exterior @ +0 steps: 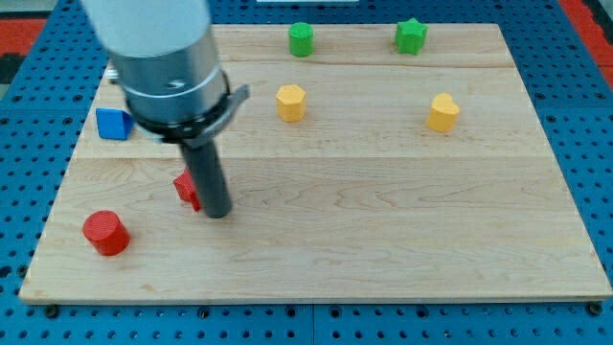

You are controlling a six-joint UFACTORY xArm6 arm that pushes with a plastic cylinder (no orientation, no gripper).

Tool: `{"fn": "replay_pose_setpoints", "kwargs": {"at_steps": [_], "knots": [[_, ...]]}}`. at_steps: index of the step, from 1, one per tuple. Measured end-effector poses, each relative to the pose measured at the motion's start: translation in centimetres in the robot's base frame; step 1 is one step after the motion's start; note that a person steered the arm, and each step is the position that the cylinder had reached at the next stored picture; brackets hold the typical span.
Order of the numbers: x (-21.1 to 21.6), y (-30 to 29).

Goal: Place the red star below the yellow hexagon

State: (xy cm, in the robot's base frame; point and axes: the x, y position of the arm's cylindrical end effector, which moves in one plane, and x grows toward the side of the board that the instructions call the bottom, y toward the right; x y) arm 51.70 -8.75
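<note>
The red star (186,187) lies at the view's left of the wooden board, partly hidden behind my rod. My tip (218,213) rests on the board right against the star's right side. The yellow hexagon (290,102) sits up and to the right of the star, near the view's top middle. The star is well to the left of the spot under the hexagon.
A red cylinder (105,233) sits at the lower left. A blue cube (113,124) is at the left, partly behind the arm. A green cylinder (302,39) and a green star (411,36) are at the top. A yellow heart (442,112) is at the right.
</note>
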Motion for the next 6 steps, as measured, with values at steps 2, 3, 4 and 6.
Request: {"fn": "replay_pose_setpoints", "kwargs": {"at_steps": [2, 3, 4, 6], "knots": [[1.4, -4.7], [-1.5, -7.8], [-3.9, -3.6], [-4.0, 2.0]]}}
